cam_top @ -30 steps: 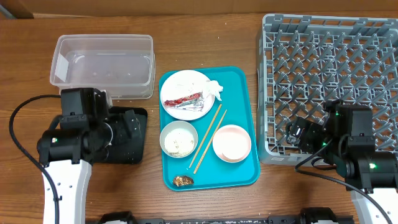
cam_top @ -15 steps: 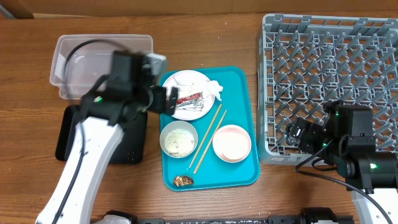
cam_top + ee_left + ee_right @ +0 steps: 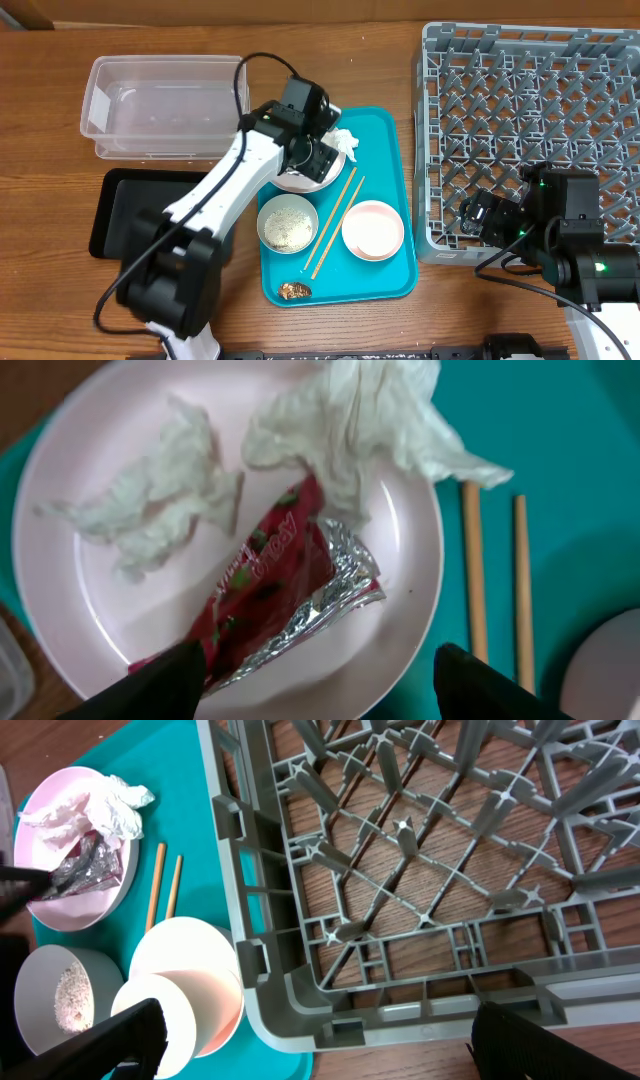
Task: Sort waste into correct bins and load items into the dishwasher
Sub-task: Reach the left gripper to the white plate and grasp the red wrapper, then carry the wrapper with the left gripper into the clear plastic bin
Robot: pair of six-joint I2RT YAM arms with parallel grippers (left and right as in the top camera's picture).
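Paper, foil, wood and plastic on a grained wooden table point(image 3: 330, 60)

The smooth, glossy white plate point(image 3: 405, 555) carries a soft, creased paper napkin point(image 3: 360, 420) and a crinkled foil wrapper point(image 3: 270, 595), printed red outside and shiny silver inside. The chopsticks point(image 3: 472, 570) are bare matt wood. The teal tray point(image 3: 390, 150) is smooth plastic, the dish rack point(image 3: 540, 100) at right matt grey plastic, the tub point(image 3: 165, 105) at upper left clear plastic, and the black tray point(image 3: 120, 215) faintly glossy.

White plate point(image 3: 298, 186) mostly under left arm point(image 3: 230, 180), foil wrapper point(image 3: 270, 600) lower end behind tool finger point(image 3: 172, 682)
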